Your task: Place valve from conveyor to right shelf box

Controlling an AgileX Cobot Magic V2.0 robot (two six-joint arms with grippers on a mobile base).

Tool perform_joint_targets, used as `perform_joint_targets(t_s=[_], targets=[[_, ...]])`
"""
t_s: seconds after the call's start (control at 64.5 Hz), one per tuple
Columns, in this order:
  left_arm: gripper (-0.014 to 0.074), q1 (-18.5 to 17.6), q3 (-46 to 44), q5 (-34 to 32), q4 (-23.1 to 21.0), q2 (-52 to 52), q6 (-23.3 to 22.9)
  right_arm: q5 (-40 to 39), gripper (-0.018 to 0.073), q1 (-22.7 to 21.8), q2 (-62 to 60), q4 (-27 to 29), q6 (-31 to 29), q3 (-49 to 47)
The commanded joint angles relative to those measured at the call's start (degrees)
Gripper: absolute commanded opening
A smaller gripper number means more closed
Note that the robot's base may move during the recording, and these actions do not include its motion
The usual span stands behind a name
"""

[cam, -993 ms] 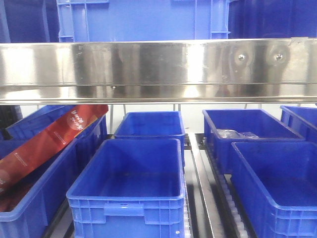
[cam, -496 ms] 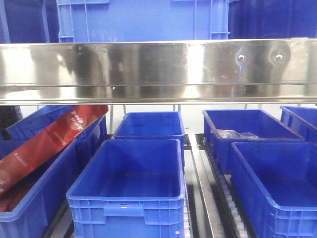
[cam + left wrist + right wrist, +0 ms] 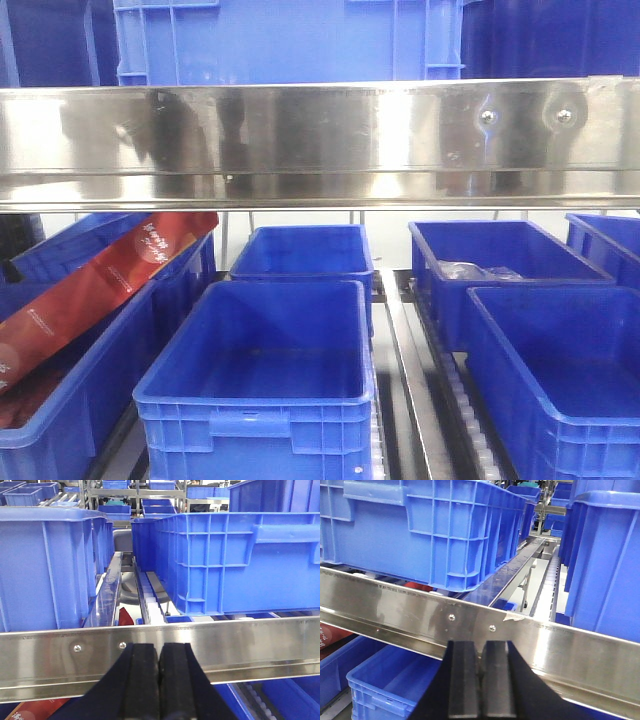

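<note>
Shelving fills every view, and neither the valve nor the conveyor shows anywhere. At far left of the front view a long red packet leans out of a blue bin on the lower level. Next to it, in the middle, stands a near blue bin that looks empty, with another blue bin behind it. Above them all runs the steel shelf rail, with a blue crate resting on the upper level. At right, a far bin holds something pale and hard to make out, and a near right bin sits in front of it.

The left gripper has its black pads pressed flat together with nothing between them, pointed at the rail. The right gripper likewise has its pads together, though a dark slit between them hides whether anything small is pinched there; nothing is visible.

As a judgement: no valve is carried and none is seen in the right-hand bins, so the task appears either not begun or its delivery unconfirmed. Finding the conveyor, picking up the valve and bringing it to the right shelf box all seem left to do.
</note>
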Motion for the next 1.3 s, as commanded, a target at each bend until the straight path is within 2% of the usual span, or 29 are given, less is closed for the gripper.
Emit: perform_joint_targets(t_s=[0.0, 0.14, 0.171, 0.233, 0.264, 0.512, 0.574, 0.605, 0.714, 0.76, 0.807, 1.008, 1.288], targets=[[-0.0111, 0.0, -0.1, -1.0, -0.4, -0.3, -0.6, -1.5, -0.0162, -0.2, -0.2, -0.4, -0.2, 0.0], [-0.0111, 0.0, -0.1, -1.0, -0.2, -0.3, -0.6, -1.5, -0.0162, -0.2, -0.2, -0.4, -0.2, 0.0], [-0.0111, 0.0, -0.1, -1.0, 0.7, -0.4, -0.6, -1.5, -0.0162, -0.2, -0.2, -0.4, -0.2, 0.0], [-0.0111, 0.6, 0.2, -0.8, 5.3, -1.2, -0.6, -1.5, -0.0162, -0.2, -0.2, -0.4, -0.2, 0.0], [-0.0111, 1.6, 0.6, -0.8, 7.4, -1.9, -0.6, -1.5, -0.0162, -0.2, -0.2, -0.4, -0.2, 0.0], [-0.0111, 12.1, 8.5, -1.0, 7.2, -11.7, -1.9, -1.5, -0.0162, -0.2, -0.2, -0.4, -0.2, 0.0], [-0.0111, 13.4, 11.5, -1.4, 6.8, -14.3, -3.9, -1.5, -0.0162, -0.2, -0.2, -0.4, -0.2, 0.0], [-0.0111, 13.5, 13.4, -1.4, 6.8, -15.9, -5.1, -1.5, -0.0162, -0.2, -0.2, -0.4, -0.2, 0.0], [-0.0111, 13.4, 18.2, -2.2, 7.1, -18.7, -5.3, -1.5, -0.0162, -0.2, -0.2, -0.4, -0.2, 0.0], [-0.0111, 13.3, 18.2, -4.1, 7.1, -18.7, -6.1, -1.5, -0.0162, -0.2, -0.2, -0.4, -0.2, 0.0], [-0.0111, 12.9, 18.2, -1.3, 7.5, -18.7, -6.5, -1.5, -0.0162, -0.2, -0.3, -0.4, -0.2, 0.0], [-0.0111, 10.5, 18.2, -1.9, 7.5, -18.7, -6.5, -1.6, -0.0162, -0.2, -0.3, -0.4, -0.2, 0.0], [-0.0111, 10.5, 18.2, -2.8, 7.5, -18.7, -6.5, -1.7, -0.0162, -0.2, -0.3, -0.4, -0.2, 0.0]])
